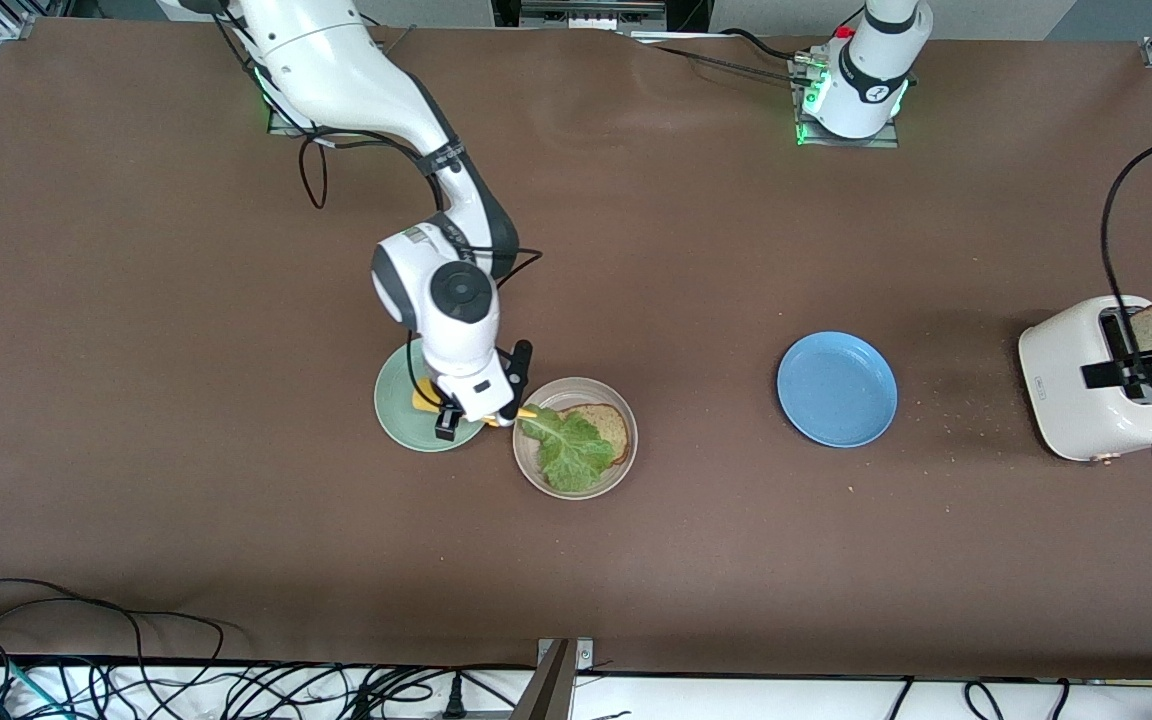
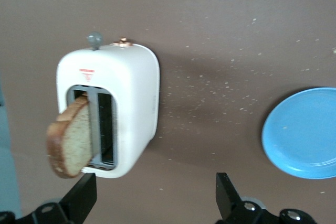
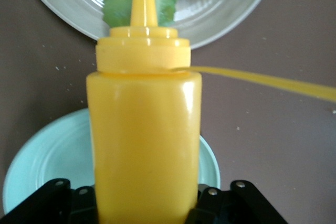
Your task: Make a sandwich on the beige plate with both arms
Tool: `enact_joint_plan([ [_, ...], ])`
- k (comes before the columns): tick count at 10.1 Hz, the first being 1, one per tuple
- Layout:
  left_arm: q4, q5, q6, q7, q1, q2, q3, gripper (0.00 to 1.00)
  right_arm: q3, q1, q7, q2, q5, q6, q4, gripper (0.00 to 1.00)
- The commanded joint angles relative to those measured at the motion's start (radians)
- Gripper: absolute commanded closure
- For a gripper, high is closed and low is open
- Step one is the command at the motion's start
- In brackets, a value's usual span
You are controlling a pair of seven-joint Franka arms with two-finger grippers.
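Sandwich: half built. One bread slice lies on the beige plate with a lettuce leaf draped over it; no top slice on it yet.
Beige plate: near the middle of the table, just beside the mint-green plate.
Right gripper: over the gap between those two plates, fingers clamped around a yellow squeeze bottle tipped so its nozzle aims at the lettuce.
Second slice: standing up out of the white toaster at the left arm's end of the table.
Left gripper: over the toaster, fingers spread wide, holding nothing.
Left to do, I'd say: sauce, then the top slice.
Blue plate: bare, between the sandwich and the toaster.
Surface: brown tabletop, crumbs scattered near the toaster.
Room: cables trailing along the table edge nearest the front camera.
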Motion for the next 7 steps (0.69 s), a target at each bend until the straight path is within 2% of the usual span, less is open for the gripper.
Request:
enact_joint_plan([
  [1, -0.007, 0.015, 0.016, 0.172, 0.119, 0.004, -0.011, 0.00, -0.012, 0.020, 0.052, 0.023, -0.062, 0.004, 0.011, 1.00],
  [3, -0.021, 0.017, 0.044, 0.249, 0.160, 0.015, -0.011, 0.00, -0.013, 0.020, 0.052, 0.023, -0.062, 0.002, 0.011, 1.00],
  [5, -0.115, 0.015, 0.128, 0.271, 0.182, -0.002, -0.013, 0.00, -0.016, 0.014, 0.037, 0.002, -0.056, -0.018, 0.013, 1.00],
  [7, -0.204, 0.009, 0.223, 0.274, 0.225, -0.028, -0.015, 0.00, -0.024, -0.018, 0.027, -0.084, -0.035, -0.146, 0.042, 1.00],
])
